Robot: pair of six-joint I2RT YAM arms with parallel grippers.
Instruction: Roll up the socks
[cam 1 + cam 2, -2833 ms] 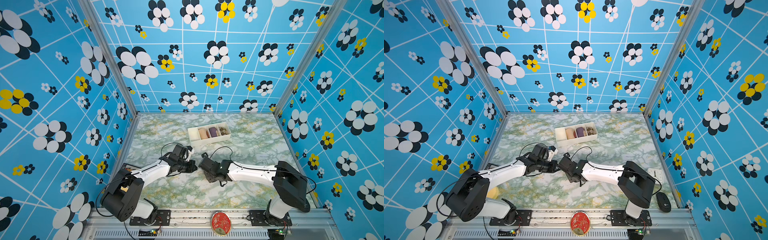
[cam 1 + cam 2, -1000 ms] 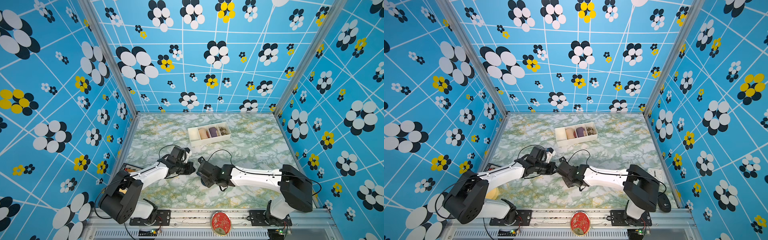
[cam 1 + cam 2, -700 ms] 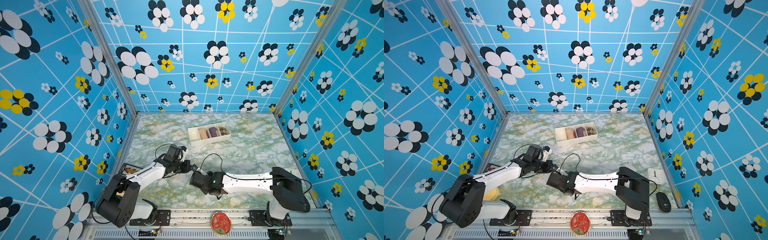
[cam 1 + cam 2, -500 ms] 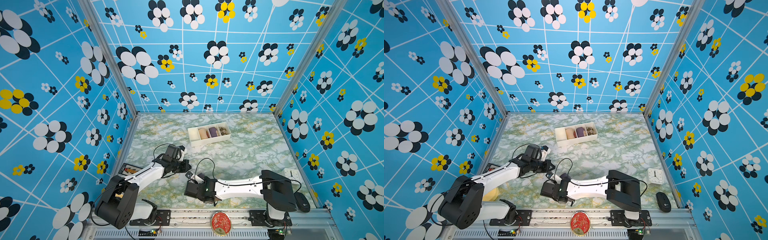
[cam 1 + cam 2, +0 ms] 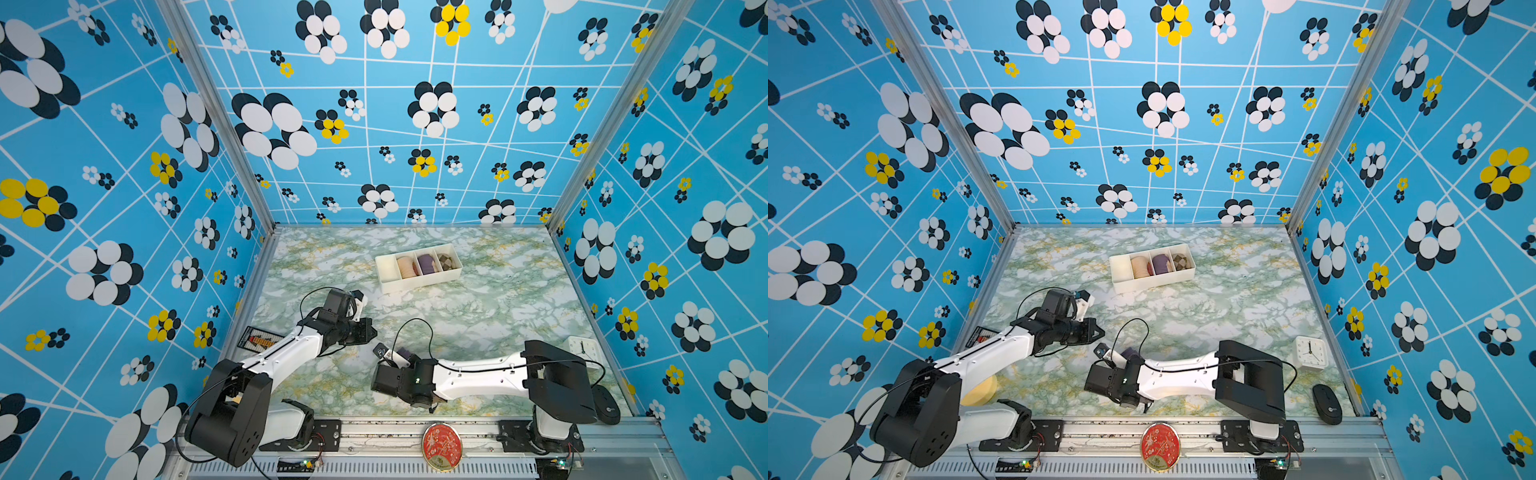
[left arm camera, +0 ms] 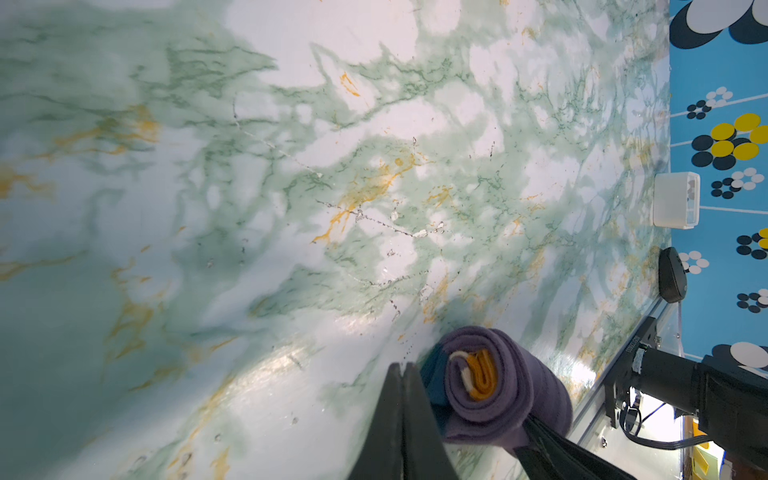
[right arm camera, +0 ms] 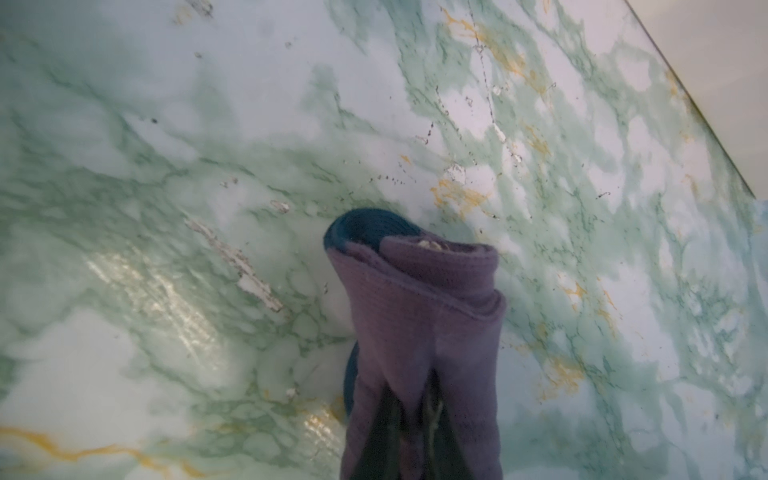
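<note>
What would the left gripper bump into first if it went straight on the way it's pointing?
Most likely the marble table. The shut left gripper aims at bare tabletop; the rolled socks sit just beside that line, so it might brush them. Depth is unclear.

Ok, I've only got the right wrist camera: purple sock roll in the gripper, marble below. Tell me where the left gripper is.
Observer: The left gripper is shut and empty, close beside the sock roll.
Operator: Describe the roll's end facing that side.
Observer: In the left wrist view the orange cuff is coiled in the roll's centre, with purple wrapped around it.
Operator: Find me a place to put it.
Observer: In both top views a white tray sits farther back on the table. Its leftmost compartment is empty and the other three are filled.
</note>
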